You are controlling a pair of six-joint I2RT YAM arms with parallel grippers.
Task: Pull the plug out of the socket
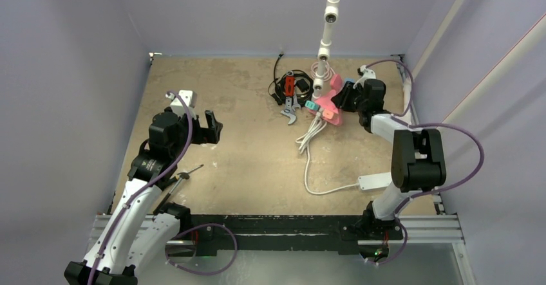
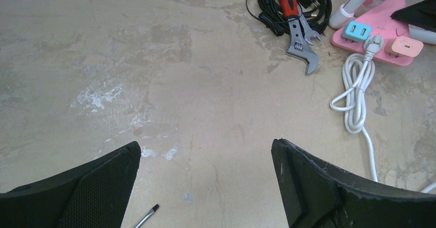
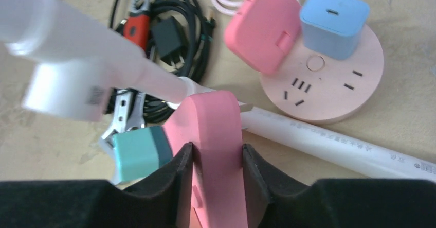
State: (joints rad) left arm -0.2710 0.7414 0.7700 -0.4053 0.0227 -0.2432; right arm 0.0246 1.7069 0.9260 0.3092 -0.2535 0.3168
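Observation:
The socket (image 3: 334,79), a flat round pink disc with slots, lies at the upper right of the right wrist view. The plug (image 3: 334,22), a small light-blue cube, sits in its far side beside a pink square adapter (image 3: 262,30). My right gripper (image 3: 217,153) is shut on a larger pink blocky object (image 3: 213,130) that carries a teal adapter (image 3: 139,153), nearer than the disc and apart from it. In the top view the right gripper (image 1: 344,97) is at the far right of the table. My left gripper (image 1: 209,127) is open and empty over bare table on the left (image 2: 205,148).
A white pipe (image 3: 329,140) runs between the pink block and the disc. A red-handled wrench (image 2: 295,27) and black cables (image 2: 272,6) lie left of the block. A white cord (image 2: 357,89) leads to a white power strip (image 1: 375,181). A screwdriver (image 1: 183,175) lies near the left arm.

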